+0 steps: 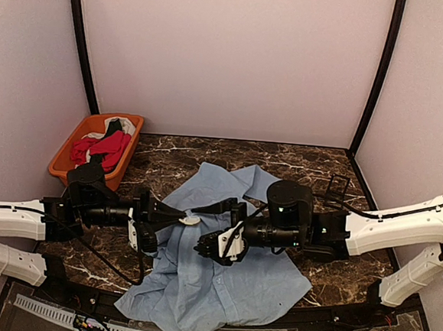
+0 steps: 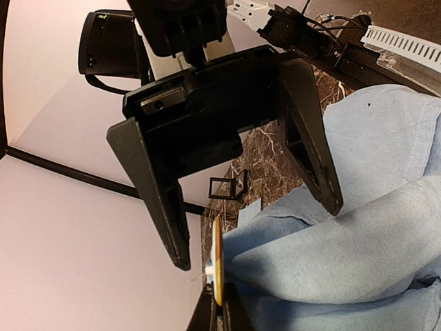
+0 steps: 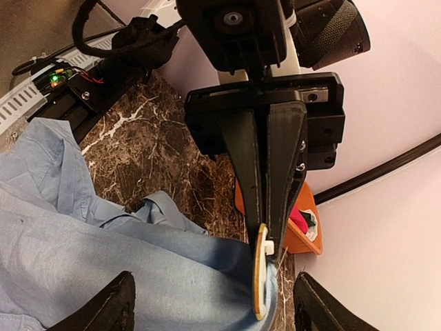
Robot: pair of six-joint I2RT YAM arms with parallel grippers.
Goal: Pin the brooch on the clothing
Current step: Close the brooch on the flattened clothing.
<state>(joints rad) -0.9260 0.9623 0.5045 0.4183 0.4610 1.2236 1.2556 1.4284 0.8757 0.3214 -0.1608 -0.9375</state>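
**Brooch held at a shirt fold between two grippers**

Top view: a light blue shirt (image 1: 219,288) lies crumpled on a dark marble table (image 1: 313,169), spread from the middle towards the near edge. The two arms meet above its upper part. The left gripper (image 1: 180,217) reaches in from the left with its fingers pressed together on a small round brooch (image 1: 191,221). The right gripper (image 1: 198,229) faces it from the right with its jaws spread wide, one finger on each side of the brooch and holding nothing. An orange basket (image 1: 63,155) in the far left corner holds red, black and white garments (image 1: 104,147). A small black frame (image 1: 338,190) stands on the table beyond the right arm.

Left wrist view: the brooch (image 2: 218,262) is seen edge-on as a thin yellow disc, touching a raised fold of the shirt (image 2: 358,262). The right gripper (image 2: 258,234) faces the camera, its two fingers (image 2: 158,200) well apart.

Right wrist view: the left gripper (image 3: 272,238) clamps the top of the brooch (image 3: 260,276). The disc's lower rim rests against the shirt (image 3: 103,255).
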